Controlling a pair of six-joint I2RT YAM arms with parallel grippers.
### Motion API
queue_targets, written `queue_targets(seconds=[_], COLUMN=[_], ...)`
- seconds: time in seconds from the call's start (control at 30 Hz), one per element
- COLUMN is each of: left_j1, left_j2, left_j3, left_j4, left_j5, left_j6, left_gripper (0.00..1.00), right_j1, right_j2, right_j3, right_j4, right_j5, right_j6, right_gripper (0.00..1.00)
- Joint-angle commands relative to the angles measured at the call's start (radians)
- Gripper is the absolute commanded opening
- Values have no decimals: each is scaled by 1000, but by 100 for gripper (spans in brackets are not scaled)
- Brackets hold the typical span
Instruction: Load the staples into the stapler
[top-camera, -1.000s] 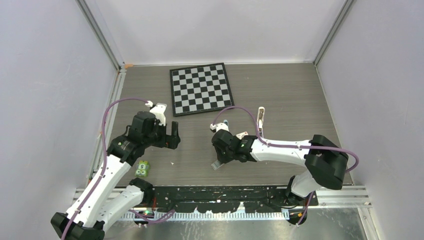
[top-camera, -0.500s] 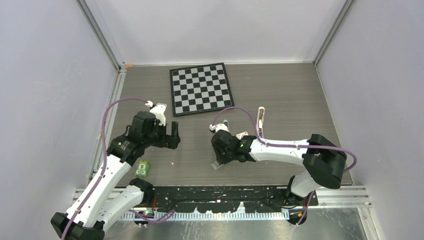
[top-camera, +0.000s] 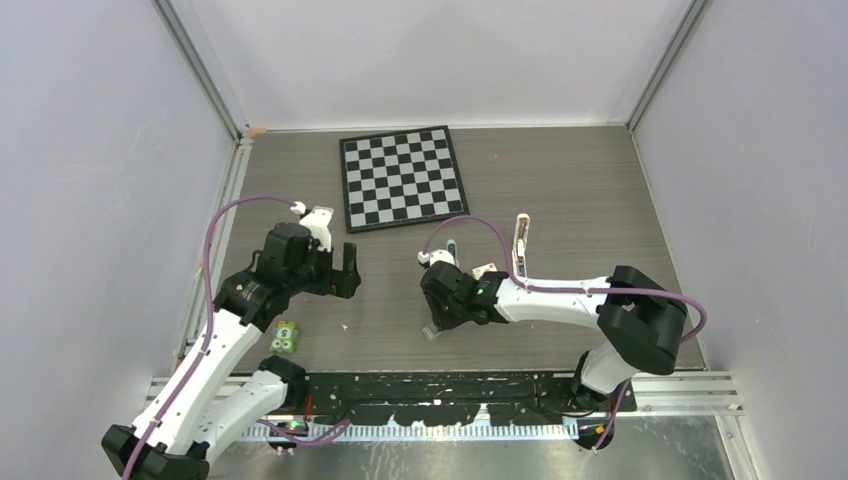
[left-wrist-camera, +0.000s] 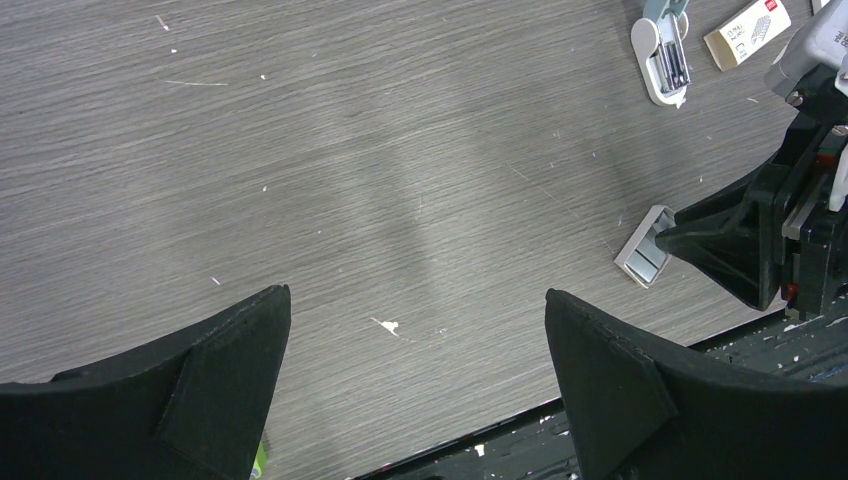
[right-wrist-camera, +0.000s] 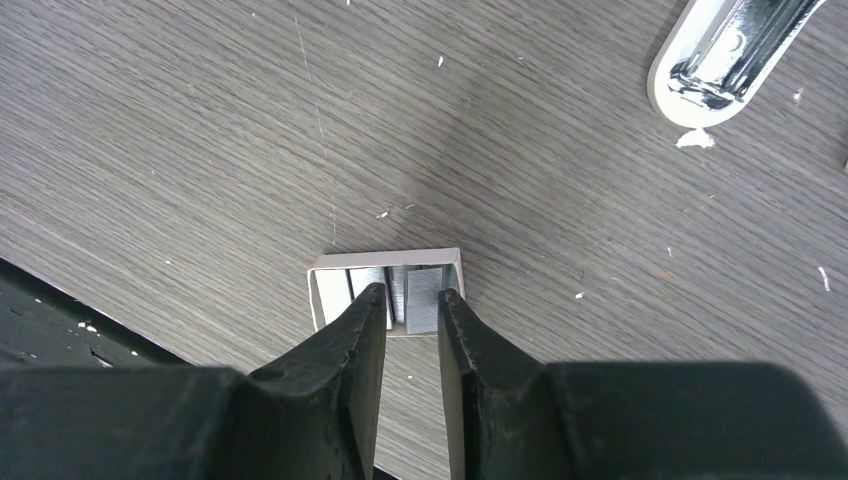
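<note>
Since 1 second ago the right arm's elbow and wrist have drifted slightly left, while the left arm has kept its pose.

Seen from the right wrist, the right hand (right-wrist-camera: 407, 292) points down at a small white open tray (right-wrist-camera: 328, 295) lying near the near edge of the grey wood-grain counter (top-camera: 560, 180). Its 2 fingers stand a narrow gap apart, tips at the tray's near side. The flat silvery-grey staples (right-wrist-camera: 424, 298) lie inside the tray, showing in the gap and running partly behind the right-hand tip. I see nothing pinched between the fingers, and I cannot tell whether the tips touch the staples.

The slim white plastic stapler (top-camera: 520, 235) lies on the counter far and to the right of the tray, well apart from it and lengthwise near to far. Directly far of the tray lies a small white, round-ended object with shiny metal inside and a light-blue end (left-wrist-camera: 665, 60), and just right of it a small cream box with a red mark (left-wrist-camera: 747, 33).

The left hand (left-wrist-camera: 414, 300) hovers over bare counter on the left, fingers spread wide and holding nothing. A small green pack (top-camera: 285, 337) lies near the near edge beside the left arm. A black-and-white checkerboard (top-camera: 402, 177) lies flat at the far middle.
</note>
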Motion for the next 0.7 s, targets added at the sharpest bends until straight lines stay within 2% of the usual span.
queue_targets(seconds=[0.0, 0.67], left_j1=[3, 3], left_j2=[-11, -10], left_j3=[6, 6], left_j4=[14, 14], left_j5=[-10, -10], left_j6=[10, 10], left_gripper=[100, 100], right_j1=[-3, -3], right_j2=[-7, 13], right_j3=[-1, -4], right_j4=[20, 20], right_j5=[16, 23], right_j6=[8, 5], right_gripper=[32, 33])
